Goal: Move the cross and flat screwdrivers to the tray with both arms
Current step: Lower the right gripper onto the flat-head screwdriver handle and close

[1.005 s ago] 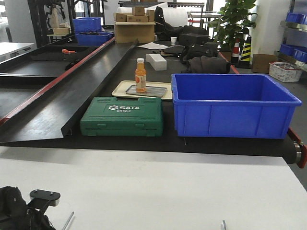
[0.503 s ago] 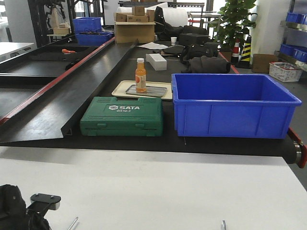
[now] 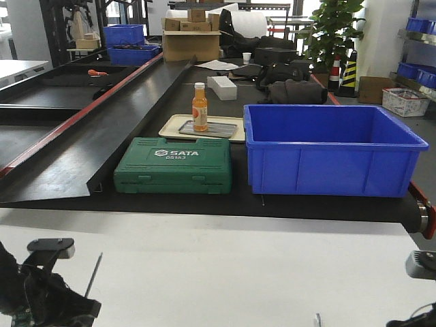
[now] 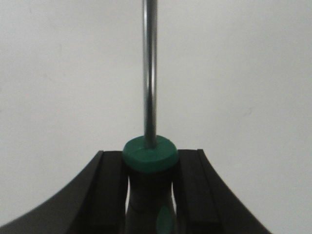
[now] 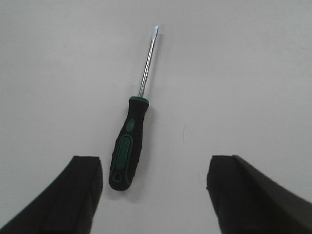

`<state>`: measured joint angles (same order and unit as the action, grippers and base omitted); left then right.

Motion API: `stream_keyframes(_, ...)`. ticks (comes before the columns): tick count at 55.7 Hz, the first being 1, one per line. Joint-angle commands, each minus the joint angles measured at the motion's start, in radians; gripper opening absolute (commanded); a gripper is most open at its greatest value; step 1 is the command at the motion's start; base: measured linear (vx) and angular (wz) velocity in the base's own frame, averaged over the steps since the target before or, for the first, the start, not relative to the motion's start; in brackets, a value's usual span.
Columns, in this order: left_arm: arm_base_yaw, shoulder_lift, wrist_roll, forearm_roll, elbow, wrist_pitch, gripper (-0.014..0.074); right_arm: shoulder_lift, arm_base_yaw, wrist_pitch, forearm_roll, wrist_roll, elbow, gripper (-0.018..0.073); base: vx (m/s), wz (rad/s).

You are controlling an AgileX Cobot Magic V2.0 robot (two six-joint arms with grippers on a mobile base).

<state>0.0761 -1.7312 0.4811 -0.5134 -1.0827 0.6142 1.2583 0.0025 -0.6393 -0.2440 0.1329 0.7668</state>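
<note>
Up close, left gripper (image 4: 150,168) pinches green-handled screwdriver (image 4: 149,154); right gripper (image 5: 155,171) gapes over flat screwdriver (image 5: 137,106).

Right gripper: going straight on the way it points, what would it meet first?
Most likely the black-and-green handle of the flat-blade screwdriver, lying on the white table between the open fingers of the right gripper. Depth is unclear, so bare table beside it is possible.

Screwdriver (image 4: 149,152) tip beyond top edge

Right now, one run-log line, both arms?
left gripper: jaws shut on green-collared screwdriver | right gripper: jaws open over flat screwdriver lying on table
</note>
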Motion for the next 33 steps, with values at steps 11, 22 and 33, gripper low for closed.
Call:
stream_keyframes(11,0.006,0.177,-0.01,-0.094,-0.024,-0.052,-0.0001,0.246,0.136,0.037,-0.005,-0.059,0.189,0.0522,0.0,0.0)
stream_keyframes(22,0.006,0.23,-0.01,-0.095,-0.024,-0.051,-0.0001,0.428,0.208,0.044,0.111,-0.33,0.261,0.0522,0.0,0.0)
stream_keyframes(33,0.006,0.247,-0.01,-0.11,-0.024,-0.05,-0.0001,0.534,0.207,0.06,0.139,-0.356,0.294,0.0522,0.0,0.0)
